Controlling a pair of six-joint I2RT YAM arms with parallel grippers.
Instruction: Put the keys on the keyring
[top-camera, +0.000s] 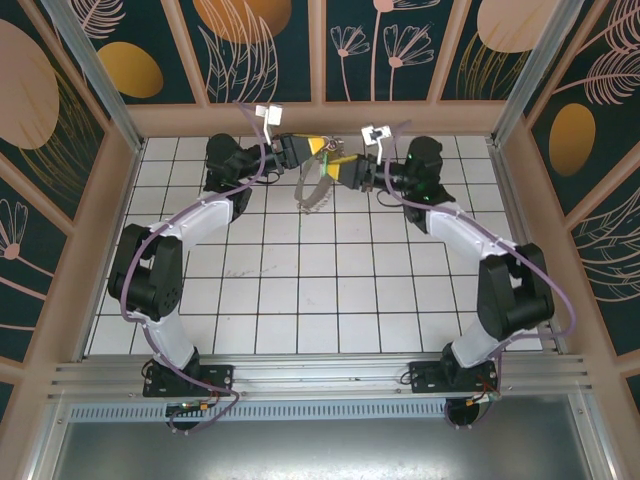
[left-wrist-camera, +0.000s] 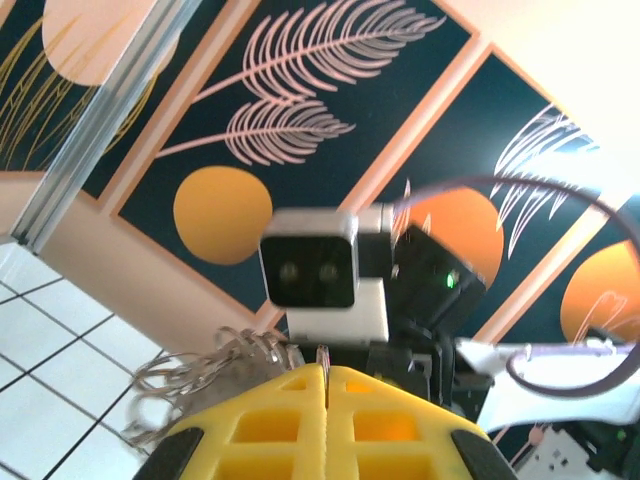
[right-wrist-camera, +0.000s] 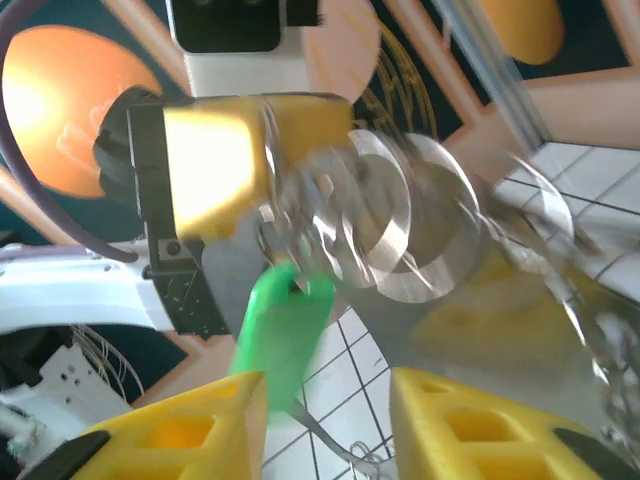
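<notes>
**Q:** One key, one hoop: how far along was the task at this instant?

**A:** Midway, by appearance. Both arms met above the far middle of the tiled table (top-camera: 300, 300), and the keyring (top-camera: 314, 188) hung in the air between them rather than lying on the tiles. The green key (right-wrist-camera: 283, 330) dangled just below the blurred silvery loops (right-wrist-camera: 385, 225) at the left gripper's (right-wrist-camera: 215, 165) tip. Blur hid whether its head was threaded onto a loop or merely resting against one. Confirming that, and letting go, seemed to be what remained.

**Q:** How did the fingers stand?

**A:** The left gripper's (left-wrist-camera: 322, 385) yellow fingers were pressed together, with a thin strip of metal emerging from the seam. It was judged to be pinching the keyring (left-wrist-camera: 205, 375), whose loops fanned out to one side. The right gripper's (right-wrist-camera: 325, 382) fingers were partly open.

**Q:** And the key relative to those parted fingers?

**A:** It hung in the gap between them, close against one finger (right-wrist-camera: 190, 430) and well apart from the other. Neither pad clamped it.
</notes>
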